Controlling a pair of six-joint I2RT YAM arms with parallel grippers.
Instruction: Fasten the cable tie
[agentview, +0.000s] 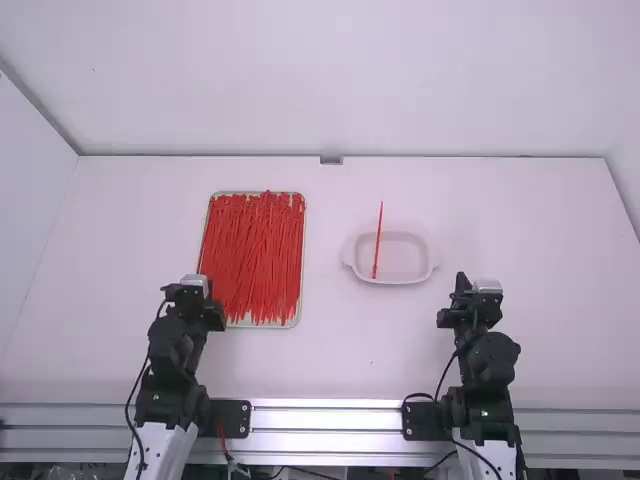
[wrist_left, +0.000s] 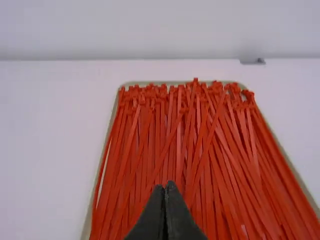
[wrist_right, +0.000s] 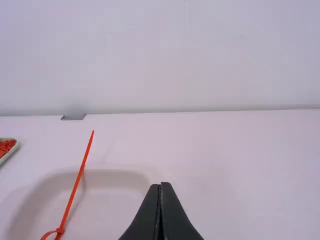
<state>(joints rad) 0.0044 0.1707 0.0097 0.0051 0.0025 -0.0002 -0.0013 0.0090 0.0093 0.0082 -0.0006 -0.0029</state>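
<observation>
A single red cable tie (agentview: 378, 240) (wrist_right: 75, 185) lies in a white dish (agentview: 425, 262) (wrist_right: 115, 175) near the middle of the surface (agentview: 520, 220), its near end inside the dish and its thin tip poking out past the far rim. The right hand (agentview: 462, 288) (wrist_right: 160, 186) sits apart from it, nearer the arm's base and off to the dish's right, fingers pressed together with nothing between them. The left hand (agentview: 188, 293) (wrist_left: 165, 186), likewise closed and holding nothing, hangs over the near end of a heap of red ties (agentview: 252, 258) (wrist_left: 190, 150) on a tray (agentview: 301, 300) left of the dish
</observation>
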